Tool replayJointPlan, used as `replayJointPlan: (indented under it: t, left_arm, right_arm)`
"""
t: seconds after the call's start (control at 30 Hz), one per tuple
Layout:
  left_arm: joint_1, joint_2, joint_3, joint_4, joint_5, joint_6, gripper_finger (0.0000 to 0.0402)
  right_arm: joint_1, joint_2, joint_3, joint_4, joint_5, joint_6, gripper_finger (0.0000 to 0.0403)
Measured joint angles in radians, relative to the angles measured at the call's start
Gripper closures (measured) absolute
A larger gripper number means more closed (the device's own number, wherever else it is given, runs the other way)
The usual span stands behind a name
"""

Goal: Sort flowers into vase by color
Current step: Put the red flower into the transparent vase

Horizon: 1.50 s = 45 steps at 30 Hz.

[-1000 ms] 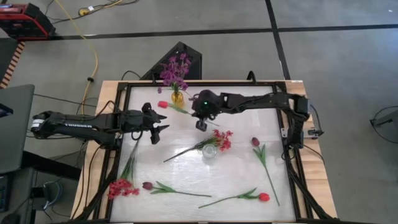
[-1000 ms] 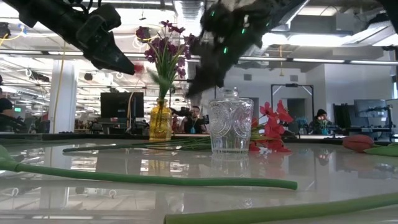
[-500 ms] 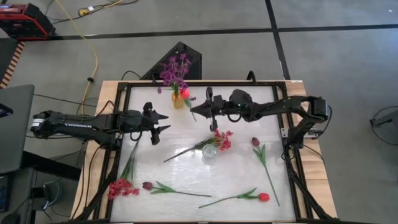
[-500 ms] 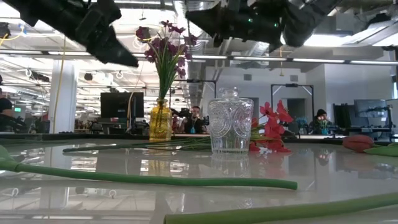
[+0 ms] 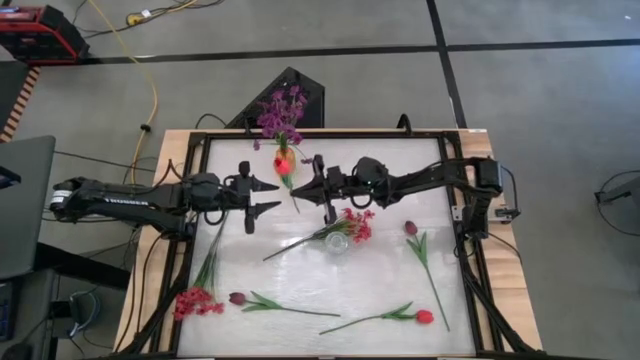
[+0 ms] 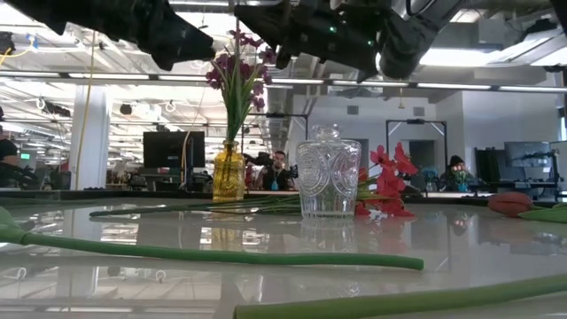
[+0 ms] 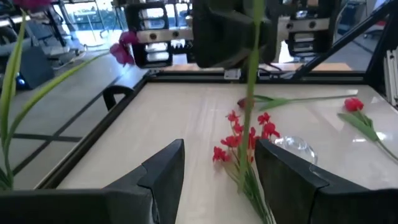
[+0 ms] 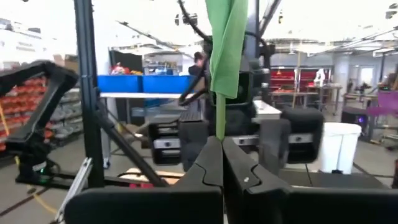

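High view: right gripper (image 5: 312, 187) pinches red tulip (image 5: 283, 166) (green stem); left gripper (image 5: 266, 194) part open.

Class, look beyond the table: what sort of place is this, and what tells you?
Most likely a large open robotics lab or workshop: exposed ceiling ducts, a monitor with people seated behind, and blue storage bins on racks.

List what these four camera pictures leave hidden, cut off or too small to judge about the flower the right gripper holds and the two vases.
- Red tulip, high view: its stem below the right gripper is too thin to trace.
- Right wrist view: the bloom is cut off by the top edge; only stem and leaf show.
- Yellow vase, high view: its mouth is hidden by the purple flowers.
- Clear glass vase, low view: its contents cannot be judged through the patterned glass.
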Motion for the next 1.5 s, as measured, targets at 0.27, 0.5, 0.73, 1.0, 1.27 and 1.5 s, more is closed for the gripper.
replayJointPlan:
  t: [0.27,0.5,0.73,1.0,1.27,1.5]
  left_arm:
    - [0.0,0.003,0.0,-0.059,0.0,-0.017,0.0216]
    - [0.0,0.004,0.0,-0.141,-0.018,-0.018,0.0216]
    - [0.0,0.004,0.0,-0.157,-0.029,0.001,0.0216]
    - [0.0,0.004,0.0,-0.154,-0.035,0.005,0.0216]
    - [0.0,0.004,0.0,-0.155,-0.034,-0.026,0.0216]
    - [0.003,0.004,0.0,-0.155,-0.052,-0.027,0.0216]
  right_arm:
    - [-0.014,-0.068,0.001,-0.208,0.001,0.005,0.0384]
    - [-0.021,-0.204,0.001,-0.677,0.017,-0.006,0.0384]
    - [-0.032,-0.331,0.001,-1.188,0.232,-0.048,0.0384]
    - [-0.033,-0.268,0.001,-1.28,0.449,-0.201,0.0384]
    - [-0.001,-0.094,0.067,-1.242,0.451,-0.388,0.0384]
    - [0.07,0.0,0.19,-1.403,0.488,-0.462,0.0363]
